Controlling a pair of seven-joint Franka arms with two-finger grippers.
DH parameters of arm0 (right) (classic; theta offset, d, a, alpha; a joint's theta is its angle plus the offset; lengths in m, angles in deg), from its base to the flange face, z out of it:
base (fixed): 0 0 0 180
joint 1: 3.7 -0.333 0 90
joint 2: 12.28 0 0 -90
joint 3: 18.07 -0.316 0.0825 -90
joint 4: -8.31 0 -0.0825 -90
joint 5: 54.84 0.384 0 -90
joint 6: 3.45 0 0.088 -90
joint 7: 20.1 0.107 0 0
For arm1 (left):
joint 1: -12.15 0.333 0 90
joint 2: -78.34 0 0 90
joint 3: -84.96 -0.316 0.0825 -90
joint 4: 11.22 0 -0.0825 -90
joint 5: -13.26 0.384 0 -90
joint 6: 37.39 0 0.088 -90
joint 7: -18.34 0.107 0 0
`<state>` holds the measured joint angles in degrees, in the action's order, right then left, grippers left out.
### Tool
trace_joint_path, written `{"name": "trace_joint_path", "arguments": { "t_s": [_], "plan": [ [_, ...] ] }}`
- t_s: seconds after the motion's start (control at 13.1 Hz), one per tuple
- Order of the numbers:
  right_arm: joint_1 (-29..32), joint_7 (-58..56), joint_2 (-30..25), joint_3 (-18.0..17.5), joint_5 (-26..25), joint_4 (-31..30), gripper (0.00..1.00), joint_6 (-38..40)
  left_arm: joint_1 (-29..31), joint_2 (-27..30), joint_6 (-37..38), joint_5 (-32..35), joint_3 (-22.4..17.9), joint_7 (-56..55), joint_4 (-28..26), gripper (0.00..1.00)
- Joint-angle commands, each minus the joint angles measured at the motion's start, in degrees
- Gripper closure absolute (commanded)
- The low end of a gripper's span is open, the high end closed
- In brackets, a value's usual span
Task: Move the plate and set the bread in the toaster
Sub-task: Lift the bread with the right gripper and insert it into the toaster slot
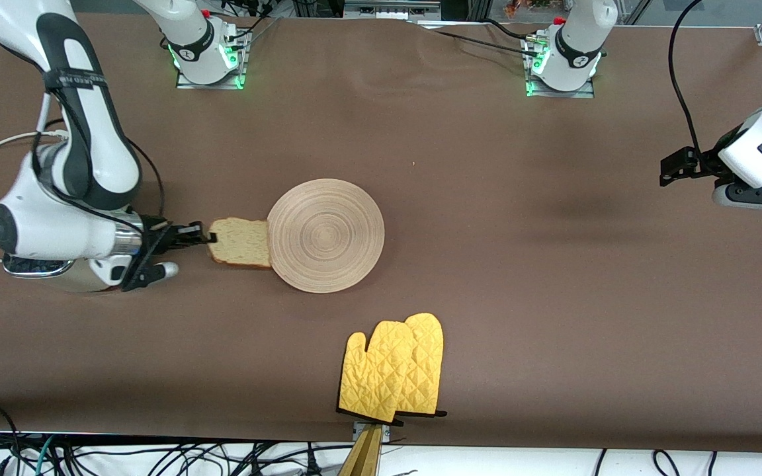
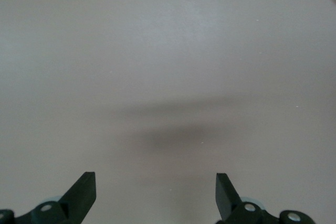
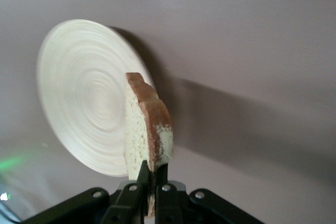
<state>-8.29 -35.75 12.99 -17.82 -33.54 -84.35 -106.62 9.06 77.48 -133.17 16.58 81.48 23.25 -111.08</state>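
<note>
Desk (image 1: pixel 487 264) cloth, plain brown, carries everything here. Near its middle lies the plate (image 1: pixel 326 235), a round, light wooden disc with ring grain, flat on the cloth. Nearer the front camera than the plate sits a pair of yellow quilted oven mitts (image 1: pixel 393 368), at the desk's edge. The bread (image 1: pixel 241 242), a pale yellow speckled slice with a darker crust, is up off the cloth just beside the plate's rim, toward the right arm's end of the desk. The right tool (image 1: pixel 204 235) is clenched on the slice's edge; in the right wrist view the bread (image 3: pixel 147 129) stands out from the two fingers (image 3: pixel 139 182), with the plate (image 3: pixel 84 93) beneath. The left tool (image 2: pixel 156 187) waits over bare cloth at the left arm's end, its fingers spread wide and holding nothing.
</note>
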Motion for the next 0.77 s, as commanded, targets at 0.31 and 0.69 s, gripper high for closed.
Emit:
{"name": "trace_joint_path", "arguments": {
  "t_s": [0.31, 0.69],
  "plan": [
    [0.02, 2.64, -2.34, 8.53, -26.43, 12.39, 1.0, 18.33, -0.07, -1.33, 4.71, -0.76, 0.14, -1.46, 4.76, 0.0],
    [-0.16, 2.46, -2.34, 8.98, -46.58, 18.56, 1.0, 22.48, 0.19, -0.63, 5.17, -0.71, 3.56, -7.45, 4.67, 0.0]
  ]
}}
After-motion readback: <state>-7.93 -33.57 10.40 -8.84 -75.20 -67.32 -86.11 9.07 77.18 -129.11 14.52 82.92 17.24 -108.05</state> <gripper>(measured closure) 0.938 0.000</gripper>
